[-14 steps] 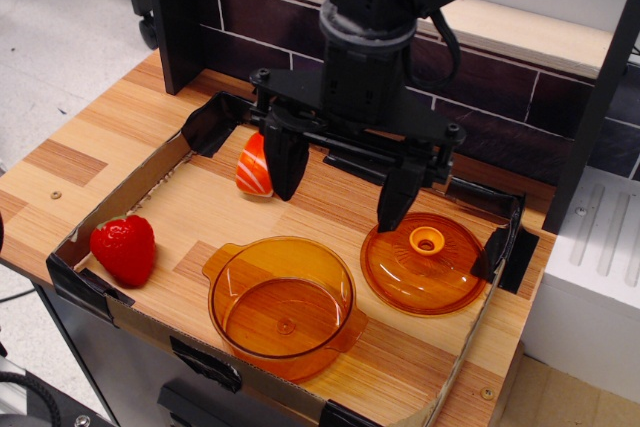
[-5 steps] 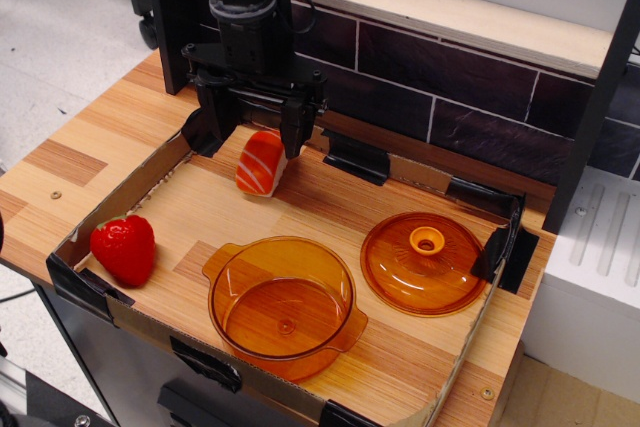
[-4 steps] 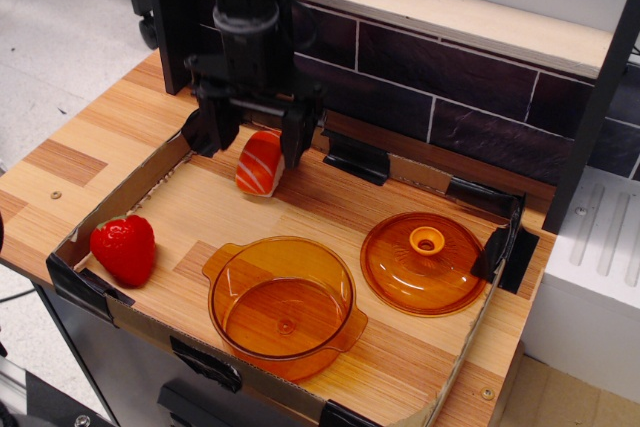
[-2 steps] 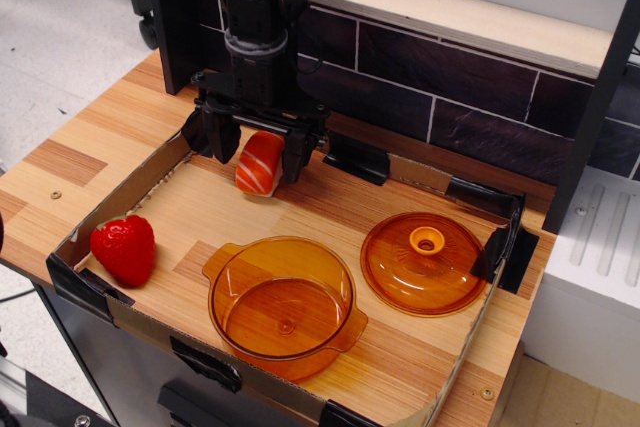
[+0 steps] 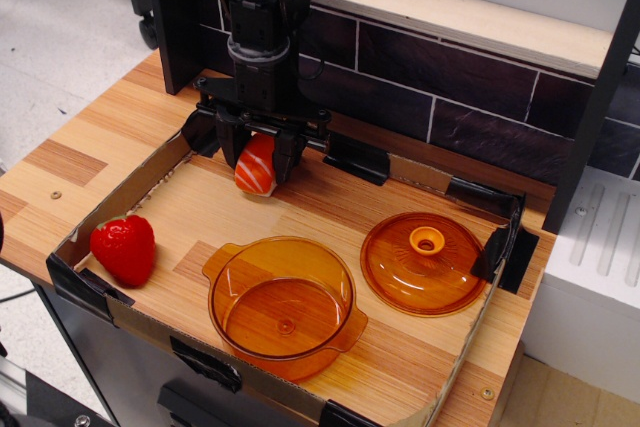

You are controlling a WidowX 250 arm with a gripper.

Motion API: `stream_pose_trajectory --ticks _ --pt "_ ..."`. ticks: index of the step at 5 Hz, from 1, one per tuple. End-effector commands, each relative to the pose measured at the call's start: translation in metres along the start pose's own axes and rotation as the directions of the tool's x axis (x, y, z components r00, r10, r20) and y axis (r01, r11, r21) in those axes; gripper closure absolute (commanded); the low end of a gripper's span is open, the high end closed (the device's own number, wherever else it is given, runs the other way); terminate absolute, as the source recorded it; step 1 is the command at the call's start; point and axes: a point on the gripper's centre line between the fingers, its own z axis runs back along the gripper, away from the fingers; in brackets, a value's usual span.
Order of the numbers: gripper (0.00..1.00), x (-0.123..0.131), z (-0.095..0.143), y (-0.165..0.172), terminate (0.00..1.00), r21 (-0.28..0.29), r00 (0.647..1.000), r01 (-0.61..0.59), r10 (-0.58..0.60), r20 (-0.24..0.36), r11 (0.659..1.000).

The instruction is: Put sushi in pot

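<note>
The sushi (image 5: 256, 171), orange with white stripes over a white base, stands at the back left of the cardboard tray (image 5: 128, 193). My gripper (image 5: 258, 159) points straight down over it, and its two black fingers press against the sushi's left and right sides. The sushi still rests on the tray floor. The pot (image 5: 284, 305), round, shallow, transparent orange with two small side handles, sits empty at the tray's front middle, well in front of the gripper.
A red strawberry (image 5: 124, 248) lies at the tray's front left. The domed orange lid (image 5: 424, 262) with a ring knob lies to the right of the pot. A dark brick wall (image 5: 450, 107) runs close behind the tray.
My gripper moved from the tray's middle to the sushi, came down around it, and its fingers closed in from a wide gap onto the sushi's sides. The sushi has not moved.
</note>
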Motion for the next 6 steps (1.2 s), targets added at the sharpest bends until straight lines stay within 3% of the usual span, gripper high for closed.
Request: stream_pose_trajectory --ticks 1,3,4,6 --pt "1.0 -0.004 0.055 -0.011 0.0 -0.056 0.997 0.021 -0.017 0.072 0.998" --pt "1.0 -0.053 0.102 -0.051 0.0 -0.159 0.993 0.114 -0.116 -0.003 0.981" --pt "1.0 -0.082 0.101 -0.057 0.0 -0.163 0.982 0.186 -0.191 -0.013 0.969" --pt "1.0 -0.11 0.068 -0.057 0.0 -0.11 0.96 0.277 -0.28 -0.012 0.955"
